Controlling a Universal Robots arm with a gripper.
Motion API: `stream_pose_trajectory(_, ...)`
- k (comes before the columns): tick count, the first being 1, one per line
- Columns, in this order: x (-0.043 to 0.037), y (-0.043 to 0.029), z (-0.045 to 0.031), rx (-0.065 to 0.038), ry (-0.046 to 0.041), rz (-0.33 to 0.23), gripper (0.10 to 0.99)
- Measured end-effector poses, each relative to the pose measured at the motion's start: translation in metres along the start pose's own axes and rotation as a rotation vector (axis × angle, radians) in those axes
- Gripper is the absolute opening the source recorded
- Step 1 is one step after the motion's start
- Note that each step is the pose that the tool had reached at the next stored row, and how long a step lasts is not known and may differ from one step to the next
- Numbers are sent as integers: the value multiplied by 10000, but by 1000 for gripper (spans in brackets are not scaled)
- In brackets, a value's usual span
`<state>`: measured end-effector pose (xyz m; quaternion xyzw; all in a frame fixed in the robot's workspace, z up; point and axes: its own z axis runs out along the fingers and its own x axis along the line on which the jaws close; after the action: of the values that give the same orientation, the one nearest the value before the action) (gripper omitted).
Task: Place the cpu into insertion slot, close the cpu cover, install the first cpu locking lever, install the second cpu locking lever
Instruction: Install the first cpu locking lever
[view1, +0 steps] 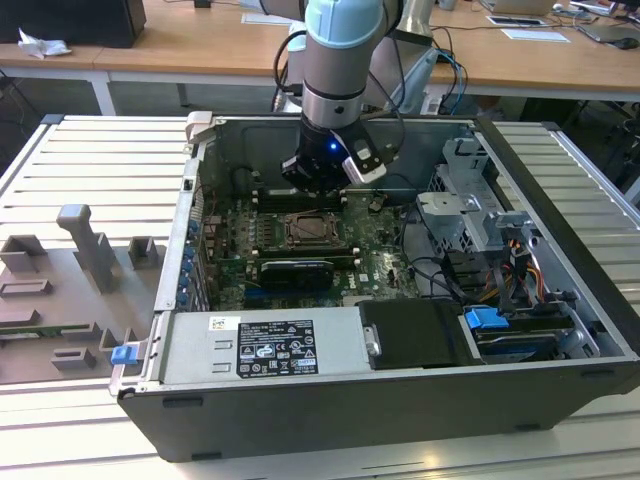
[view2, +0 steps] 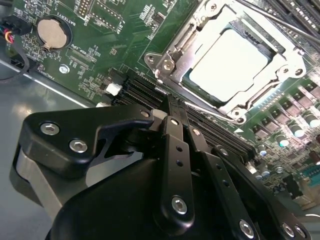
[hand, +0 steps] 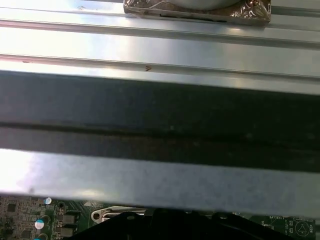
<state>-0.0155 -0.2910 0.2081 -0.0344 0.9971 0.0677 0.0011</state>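
Gripper (view2: 172, 107): black fingers (view2: 175, 150) stood drawn together in the second wrist view, tips pressed side by side with nothing between them, hovering just beside the near edge of the socket. Insertion slot (view2: 172, 62): square metal-rimmed socket on the green circuit board (view2: 100, 45), close to the fingertips. Cpu (view2: 227, 62): pale silver square, lay flat inside the socket. Cpu cover (view2: 280, 67): silver frame plate, lay down around the chip, its cut-out showing the chip's top. A thin metal lever rod (view2: 280, 22) ran along the far side of the socket; whether it was latched could not be told. Round coin battery (view2: 51, 32): sat on the board, well apart from the socket. In the exterior view the arm (view1: 340, 60) reached down into the open computer case (view1: 540, 200), the gripper (view1: 318, 180) above the socket (view1: 315, 232) near the middle of the board. Power supply box (view1: 265, 345): grey, along the near wall of the case. Grey plastic holders (view1: 90, 245): stood on the ribbed table (view1: 90, 150), to the exterior view's left of the case.
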Motion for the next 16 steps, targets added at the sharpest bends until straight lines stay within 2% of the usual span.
stream_pose_trajectory(5, -2, -6, 36, 2, -2, 23, 106)
stream_pose_trajectory(16, -3, -5, 31, 2, -4, 25, 106)
